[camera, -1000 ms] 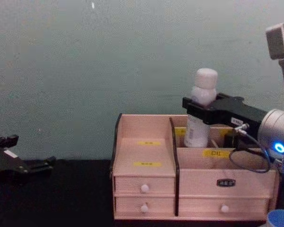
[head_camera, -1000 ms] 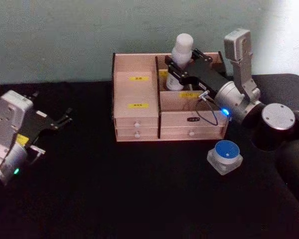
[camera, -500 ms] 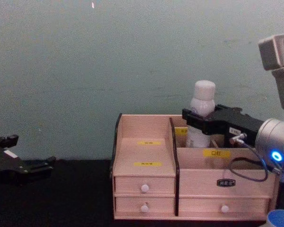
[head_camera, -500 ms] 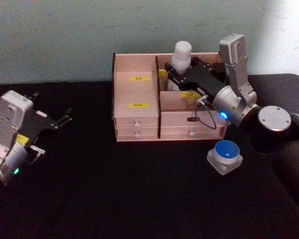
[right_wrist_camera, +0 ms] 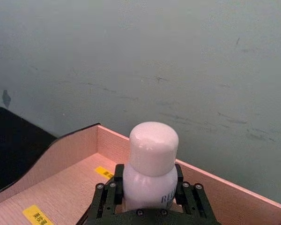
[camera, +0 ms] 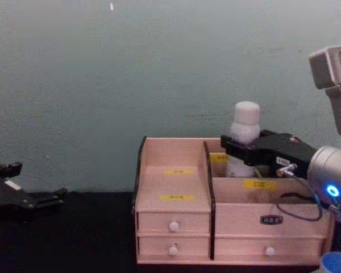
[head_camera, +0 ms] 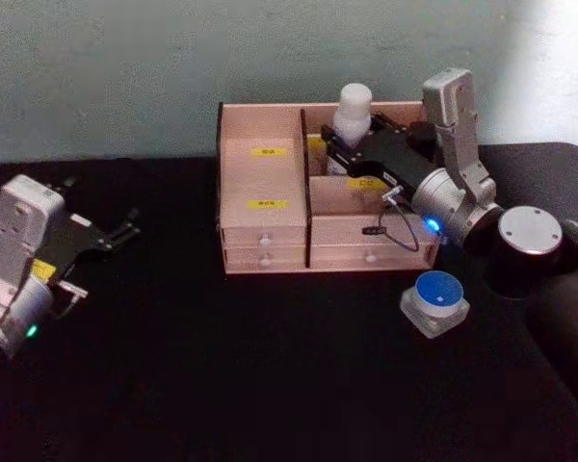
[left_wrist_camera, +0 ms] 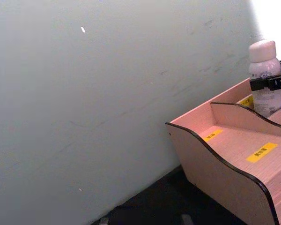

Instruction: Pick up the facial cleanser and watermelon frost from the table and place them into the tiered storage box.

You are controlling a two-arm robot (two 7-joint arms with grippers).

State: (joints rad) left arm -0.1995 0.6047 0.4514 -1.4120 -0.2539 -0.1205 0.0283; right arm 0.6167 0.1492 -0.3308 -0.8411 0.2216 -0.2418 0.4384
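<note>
Jaws of right arm clamped on facial cleanser [head_camera: 354, 104], upright in tiered storage box [head_camera: 266, 181], upper centre; left jaws spread, parked far left.

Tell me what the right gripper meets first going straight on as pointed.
The right gripper holds the bottle in its jaws; straight on, that probably meets the back wall of the organizer first. Depth unclear.
</note>
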